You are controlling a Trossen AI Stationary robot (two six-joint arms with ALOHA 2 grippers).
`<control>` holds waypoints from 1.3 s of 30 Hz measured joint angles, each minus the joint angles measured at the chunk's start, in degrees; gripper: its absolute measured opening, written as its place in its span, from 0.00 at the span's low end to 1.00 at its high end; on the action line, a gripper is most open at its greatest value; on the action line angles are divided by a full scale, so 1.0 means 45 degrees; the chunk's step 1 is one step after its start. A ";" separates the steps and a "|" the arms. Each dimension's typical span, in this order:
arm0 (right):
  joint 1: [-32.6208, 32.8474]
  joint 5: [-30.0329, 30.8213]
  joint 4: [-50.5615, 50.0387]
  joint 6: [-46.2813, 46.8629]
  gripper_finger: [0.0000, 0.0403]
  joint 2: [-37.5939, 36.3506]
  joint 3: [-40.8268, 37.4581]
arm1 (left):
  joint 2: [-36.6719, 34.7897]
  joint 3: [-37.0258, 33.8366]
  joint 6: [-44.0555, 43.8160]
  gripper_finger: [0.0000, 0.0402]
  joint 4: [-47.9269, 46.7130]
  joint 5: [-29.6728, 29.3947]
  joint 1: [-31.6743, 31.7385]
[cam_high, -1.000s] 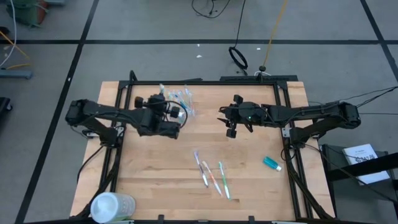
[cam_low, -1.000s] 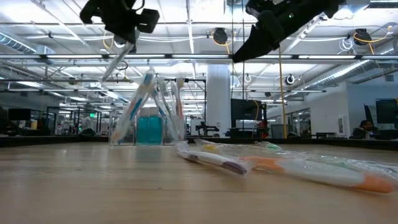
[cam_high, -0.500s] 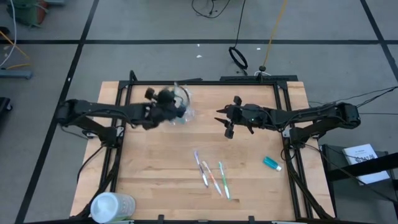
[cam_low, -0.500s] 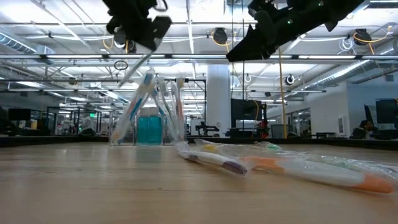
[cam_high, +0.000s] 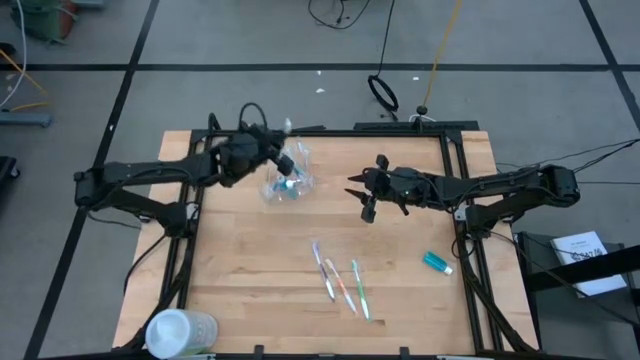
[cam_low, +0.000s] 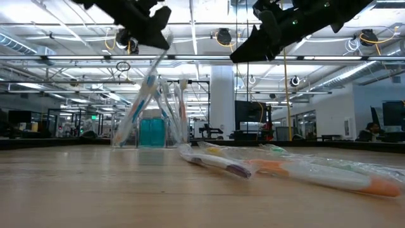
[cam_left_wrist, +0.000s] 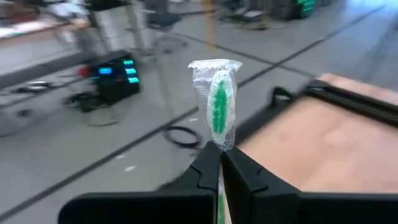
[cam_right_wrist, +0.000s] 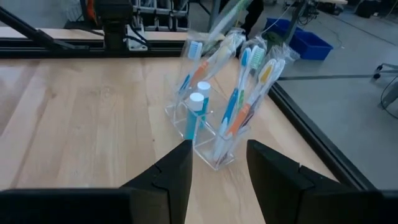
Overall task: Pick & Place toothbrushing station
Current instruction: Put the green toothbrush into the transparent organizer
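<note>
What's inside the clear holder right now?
The clear holder holds several wrapped toothbrushes leaning upright and two teal toothpaste tubes standing cap-up. The left gripper, shut on a green wrapped toothbrush, is above it. An exact brush count is hidden by overlap.

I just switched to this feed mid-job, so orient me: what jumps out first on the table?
The left gripper is shut on a wrapped green toothbrush, held above the clear holder full of toothbrushes near the table's far left. The right gripper hovers open mid-table, facing that holder. Three wrapped toothbrushes lie loose toward the near edge, with a teal toothpaste tube to their right.
</note>
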 joint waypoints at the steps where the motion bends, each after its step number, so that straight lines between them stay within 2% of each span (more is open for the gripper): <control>1: 0.0000 0.0000 -0.0022 0.0033 0.36 0.0000 0.0000 | 0.0005 -0.0532 -0.0067 0.02 0.0784 0.0286 0.0012; 4: 0.0000 0.0005 -0.0208 0.0046 0.36 0.0000 0.0000 | -0.0014 -0.2118 -0.0708 0.02 0.3034 0.0206 -0.0127; 10: 0.0000 -0.0011 -0.1016 0.1264 0.36 0.0000 0.0000 | -0.0354 -0.4270 -0.1563 0.02 0.5973 -0.1976 -0.0999; 14: 0.0000 -0.0015 -0.1384 0.1381 0.36 0.0000 0.0000 | -0.0313 -0.4883 -0.1318 0.01 0.6408 -0.3114 -0.1725; 17: 0.0000 -0.0010 -0.1568 0.1384 0.36 0.0000 0.0000 | -0.0347 -0.5009 -0.2115 0.01 0.5909 -0.3610 -0.2088; 23: 0.0000 -0.0015 -0.1558 0.1500 0.36 0.0000 0.0000 | -0.0326 -0.5057 -0.4285 0.01 0.2786 -0.4942 -0.2559; 27: 0.0000 -0.0019 -0.1545 0.1699 0.36 0.0000 0.0000 | -0.0309 -0.5057 -0.5749 0.03 0.1462 -0.5197 -0.2701; 32: -0.0005 -0.0015 -0.1431 0.1670 0.36 0.0000 0.0000 | 0.0154 -0.5054 -0.7139 0.03 0.0838 -0.5228 -0.2698; 39: -0.0005 -0.0055 -0.0738 0.1157 0.36 0.0006 0.0000 | 0.1298 -0.5048 -0.7909 0.02 0.0804 -0.4856 -0.2692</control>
